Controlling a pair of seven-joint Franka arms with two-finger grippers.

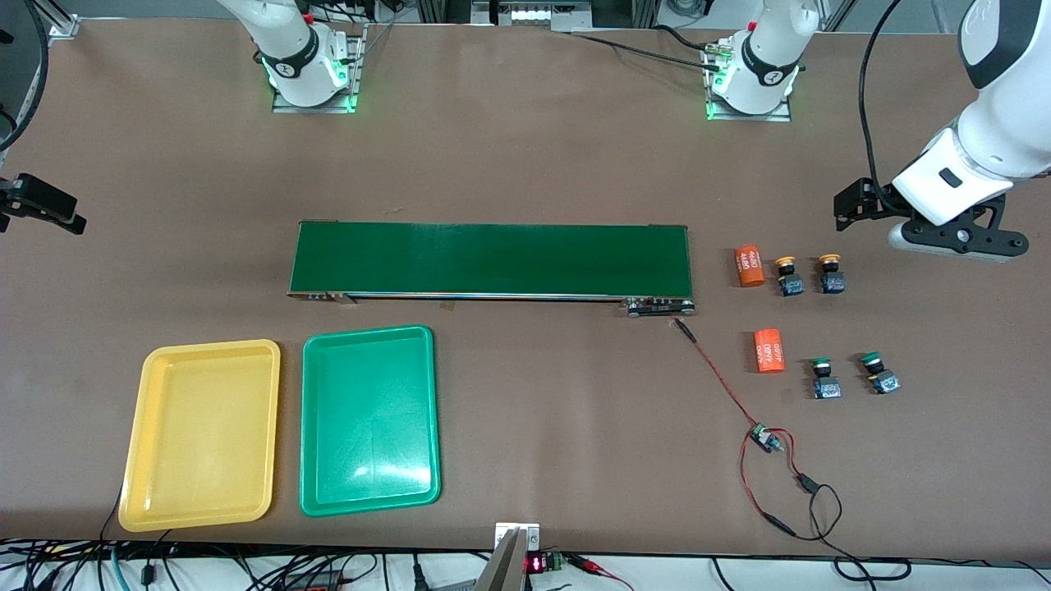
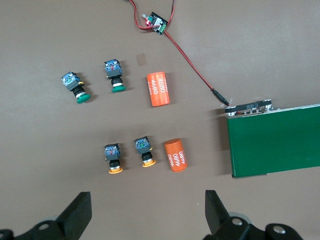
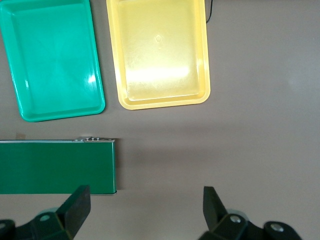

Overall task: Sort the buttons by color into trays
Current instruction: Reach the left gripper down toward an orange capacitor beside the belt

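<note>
Two yellow-capped buttons point(image 1: 788, 275) point(image 1: 831, 273) and two green-capped buttons point(image 1: 823, 377) point(image 1: 878, 372) lie on the table toward the left arm's end. The left wrist view shows the yellow pair point(image 2: 112, 159) point(image 2: 145, 151) and the green pair point(image 2: 77, 87) point(image 2: 115, 77). My left gripper point(image 1: 854, 205) point(image 2: 147, 215) hangs open and empty over bare table beside the yellow buttons. The yellow tray point(image 1: 201, 435) point(image 3: 160, 55) and the green tray point(image 1: 369, 419) point(image 3: 50, 60) are empty. My right gripper point(image 1: 49, 209) point(image 3: 145, 210) hangs open and empty over the table at the right arm's end.
A long dark-green conveyor belt point(image 1: 493, 258) point(image 2: 275, 140) point(image 3: 55, 167) lies across the middle. Two orange numbered cylinders point(image 1: 748, 265) point(image 1: 769, 350) lie beside the buttons. A red-black cable with a small circuit board point(image 1: 764, 439) point(image 2: 155, 22) runs from the belt's end toward the front edge.
</note>
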